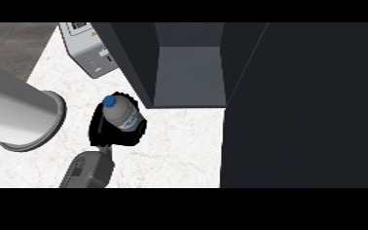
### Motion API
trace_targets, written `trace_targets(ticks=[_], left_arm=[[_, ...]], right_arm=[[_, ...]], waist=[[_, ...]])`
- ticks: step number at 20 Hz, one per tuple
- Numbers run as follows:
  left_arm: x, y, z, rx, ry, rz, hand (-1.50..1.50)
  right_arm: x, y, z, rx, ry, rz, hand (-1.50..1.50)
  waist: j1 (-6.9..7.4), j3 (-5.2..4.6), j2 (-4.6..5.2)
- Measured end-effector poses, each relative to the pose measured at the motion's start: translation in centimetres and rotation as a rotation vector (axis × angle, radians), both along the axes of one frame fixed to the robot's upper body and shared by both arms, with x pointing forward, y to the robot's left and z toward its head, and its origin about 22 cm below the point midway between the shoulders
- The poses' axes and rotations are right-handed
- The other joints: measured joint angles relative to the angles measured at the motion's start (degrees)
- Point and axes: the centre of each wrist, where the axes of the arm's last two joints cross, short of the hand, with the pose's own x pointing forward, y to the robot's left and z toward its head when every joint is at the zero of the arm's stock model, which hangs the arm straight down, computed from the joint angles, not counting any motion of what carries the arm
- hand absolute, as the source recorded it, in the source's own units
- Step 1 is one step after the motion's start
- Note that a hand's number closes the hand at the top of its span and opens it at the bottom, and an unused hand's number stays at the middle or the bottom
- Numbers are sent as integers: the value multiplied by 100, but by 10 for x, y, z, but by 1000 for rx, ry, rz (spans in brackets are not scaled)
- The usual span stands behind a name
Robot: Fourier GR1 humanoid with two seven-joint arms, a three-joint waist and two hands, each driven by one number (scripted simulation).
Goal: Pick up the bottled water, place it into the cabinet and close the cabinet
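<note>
The bottled water (120, 113), clear with a blue cap and a pale label, stands on the white marble counter (179, 151) just left of the cabinet's front corner. My left hand (106, 129) is curled round the bottle from the left and below, and its grey forearm (86, 169) comes in from the lower edge. The dark cabinet (188, 73) stands open with a bare grey floor inside. Its open door (295, 107) fills the right side of the view. My right hand does not show.
A large grey cylindrical object (25, 112) leans in from the left edge, close to the bottle. A white appliance (90, 48) stands at the back left beside the cabinet's wall.
</note>
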Motion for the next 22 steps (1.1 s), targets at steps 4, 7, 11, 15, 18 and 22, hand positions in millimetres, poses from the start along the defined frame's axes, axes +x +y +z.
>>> trace_targets(ticks=[4, 7, 11, 15, 18, 22], left_arm=[[8, -31, 21, 28, -16, 9, 150], [18, -50, 39, 39, -28, 17, 150], [23, -70, 52, 81, -21, 63, 150], [31, -85, 60, 140, 9, 111, 150], [34, -91, 58, 189, 17, 169, 150], [36, -97, 57, 224, 46, 222, 150]], right_arm=[[4, 2, 0, 18, -7, -2, -150], [5, 2, 0, 21, -4, 1, -150], [7, 3, -1, 34, -11, 9, -150], [7, 2, 0, 34, -10, 10, -150], [7, 5, -2, 58, -10, 20, -150], [8, 4, -2, 63, -12, 32, -150]], waist=[[-18, -3, 9], [-37, -4, 15], [-62, -3, 6], [-85, -4, 11], [-101, 4, -15], [-94, 17, -54]])
